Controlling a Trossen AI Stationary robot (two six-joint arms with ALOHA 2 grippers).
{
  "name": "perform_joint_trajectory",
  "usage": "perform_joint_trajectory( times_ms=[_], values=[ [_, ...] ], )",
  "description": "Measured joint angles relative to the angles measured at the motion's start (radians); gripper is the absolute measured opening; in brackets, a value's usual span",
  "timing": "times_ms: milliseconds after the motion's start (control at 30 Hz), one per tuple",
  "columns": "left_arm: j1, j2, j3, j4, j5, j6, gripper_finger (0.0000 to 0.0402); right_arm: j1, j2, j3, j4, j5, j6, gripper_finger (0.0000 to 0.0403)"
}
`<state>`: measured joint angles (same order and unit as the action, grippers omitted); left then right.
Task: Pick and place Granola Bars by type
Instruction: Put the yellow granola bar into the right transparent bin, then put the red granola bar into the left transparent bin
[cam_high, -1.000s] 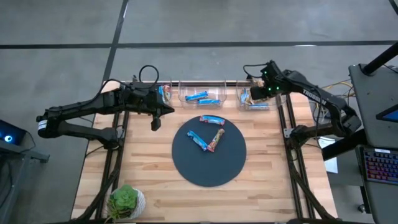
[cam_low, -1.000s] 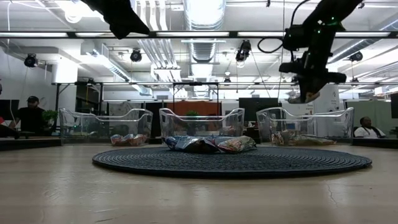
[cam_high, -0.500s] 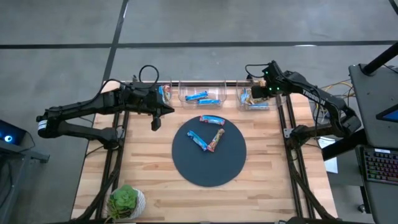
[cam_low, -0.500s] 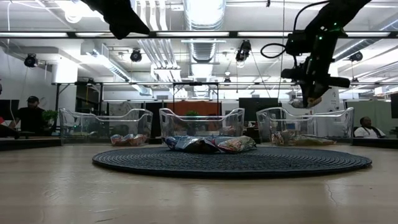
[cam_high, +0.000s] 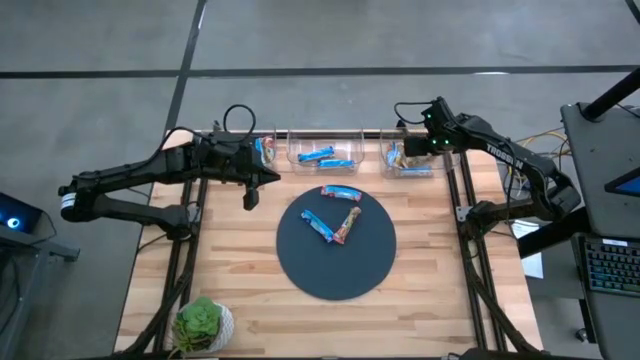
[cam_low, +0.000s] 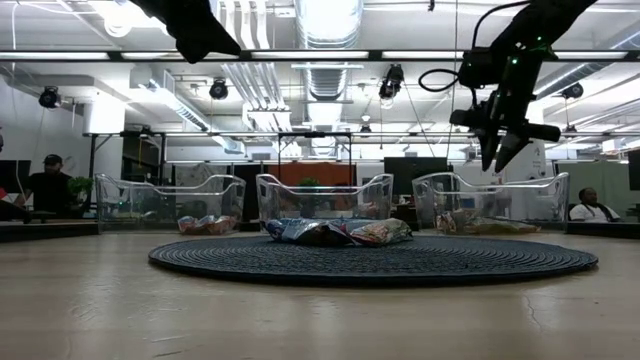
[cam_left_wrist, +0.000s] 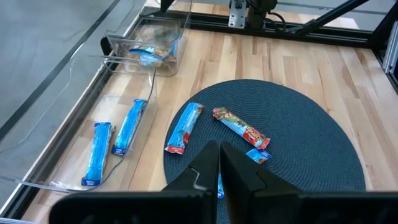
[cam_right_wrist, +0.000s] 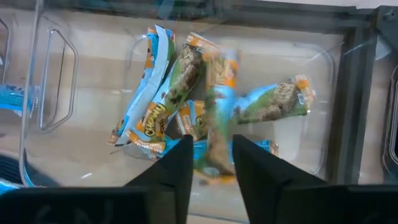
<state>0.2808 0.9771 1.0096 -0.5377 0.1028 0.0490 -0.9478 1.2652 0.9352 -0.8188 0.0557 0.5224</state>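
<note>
Three granola bars lie on the dark round mat (cam_high: 335, 250): a blue and red one (cam_high: 341, 192), a blue one (cam_high: 320, 227) and a brown one (cam_high: 347, 225). Blue bars (cam_high: 325, 156) lie in the middle clear bin. The right bin (cam_right_wrist: 323, 106) holds several brown and blue bars (cam_right_wrist: 168, 106). My right gripper (cam_low: 503, 152) hangs open above this bin. A blurred bar (cam_right_wrist: 216, 118) shows below its fingers, loose over the pile. My left gripper (cam_high: 250, 198) is shut on nothing and hovers over the table off the mat's far-left edge.
Three clear bins stand in a row along the table's far edge; the left one (cam_high: 262, 150) holds a few bars. A small potted plant (cam_high: 203, 322) sits at the near left corner. People sit in the room beyond the table (cam_low: 45, 185).
My right gripper has opened above the right bin and let go of the bar it held. In the low view that bar no longer hangs below its fingers. The left arm has kept still.
</note>
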Motion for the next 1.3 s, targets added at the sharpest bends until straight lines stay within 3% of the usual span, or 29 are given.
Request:
perform_joint_trajectory(
  times_ms=[200,367,867,1300],
  values=[
    [0.0,0.0,0.0,0.0,0.0,-0.003,0.0,0.0,0.0,0.0,0.0,-0.002,-0.002,0.015],
    [0.0,0.0,0.0,0.0,0.0,-0.006,0.0,0.009,-0.003,0.004,0.003,-0.008,-0.045,0.0166],
    [0.0,0.0,0.0,0.007,0.0,-0.005,0.0,0.116,-0.156,0.049,0.011,-0.077,-0.081,0.0139],
    [0.0,0.004,0.0,0.149,0.0,-0.05,0.0,0.375,-0.315,0.094,0.021,-0.14,-0.117,0.013]
  ],
)
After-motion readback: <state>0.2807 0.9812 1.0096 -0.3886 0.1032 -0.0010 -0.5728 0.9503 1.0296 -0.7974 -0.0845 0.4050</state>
